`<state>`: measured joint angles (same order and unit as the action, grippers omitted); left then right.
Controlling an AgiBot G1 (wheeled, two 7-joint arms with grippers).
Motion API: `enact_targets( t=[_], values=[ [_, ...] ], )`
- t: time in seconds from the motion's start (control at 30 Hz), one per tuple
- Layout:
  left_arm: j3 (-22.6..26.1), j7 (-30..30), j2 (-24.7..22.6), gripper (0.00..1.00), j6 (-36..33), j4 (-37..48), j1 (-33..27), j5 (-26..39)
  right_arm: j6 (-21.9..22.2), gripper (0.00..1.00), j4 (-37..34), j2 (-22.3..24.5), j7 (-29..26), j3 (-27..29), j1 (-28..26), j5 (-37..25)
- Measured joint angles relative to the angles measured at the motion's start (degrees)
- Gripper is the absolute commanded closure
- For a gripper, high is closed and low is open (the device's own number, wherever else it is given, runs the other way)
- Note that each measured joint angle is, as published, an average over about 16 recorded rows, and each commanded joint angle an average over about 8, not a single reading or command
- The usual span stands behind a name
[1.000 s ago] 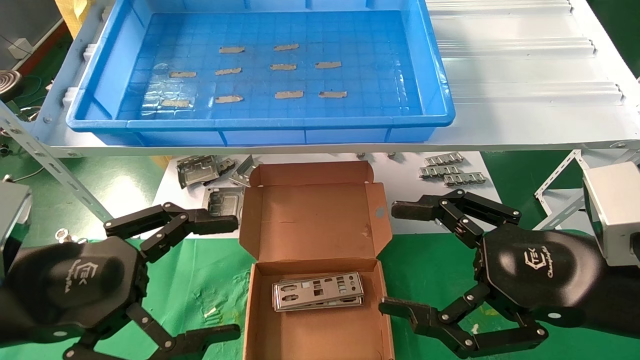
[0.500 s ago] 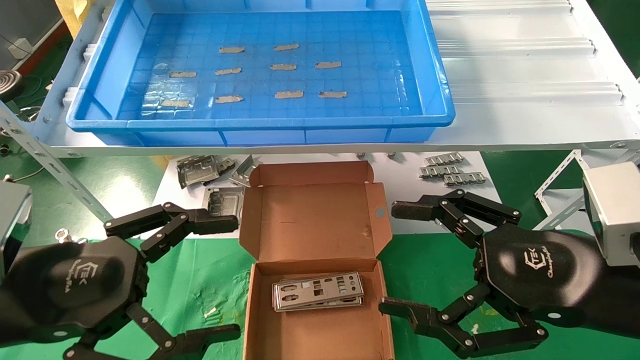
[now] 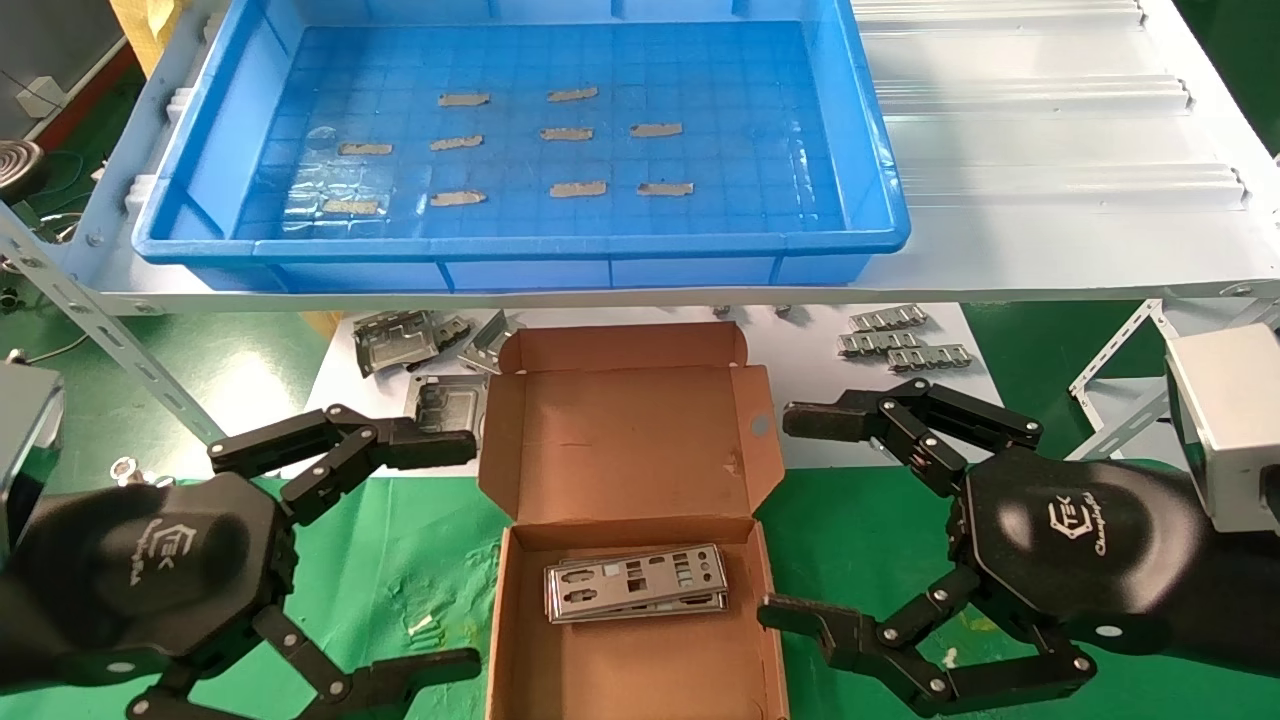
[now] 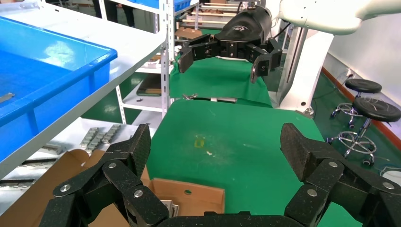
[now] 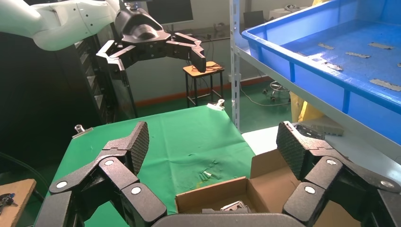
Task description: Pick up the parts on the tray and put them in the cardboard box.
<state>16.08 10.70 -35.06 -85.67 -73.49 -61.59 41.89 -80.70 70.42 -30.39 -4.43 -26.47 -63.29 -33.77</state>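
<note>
The blue tray sits on a white shelf at the back; its gridded floor holds only short grey tape strips. Silver parts with port cut-outs lie stacked inside the open cardboard box at the front centre; a corner of the parts shows in the right wrist view. My left gripper hangs open to the left of the box, holding nothing. On the box's right my right gripper is open too, also holding nothing. The box shows low in the left wrist view.
Boxy grey metal brackets lie on a white sheet behind the box at the left. Small ridged metal strips lie behind it at the right. A white corrugated panel is beside the tray. Green cloth covers the table.
</note>
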Motion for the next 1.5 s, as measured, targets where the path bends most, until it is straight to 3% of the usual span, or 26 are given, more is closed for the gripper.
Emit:
enact_targets(
  t=[1.5],
  values=[
    [0.00, 0.00, 0.00, 0.00, 0.00, 0.00, 0.00, -0.01, 0.00, 0.00, 0.00, 0.00, 0.00, 0.00, 0.00, 0.00]
  ],
)
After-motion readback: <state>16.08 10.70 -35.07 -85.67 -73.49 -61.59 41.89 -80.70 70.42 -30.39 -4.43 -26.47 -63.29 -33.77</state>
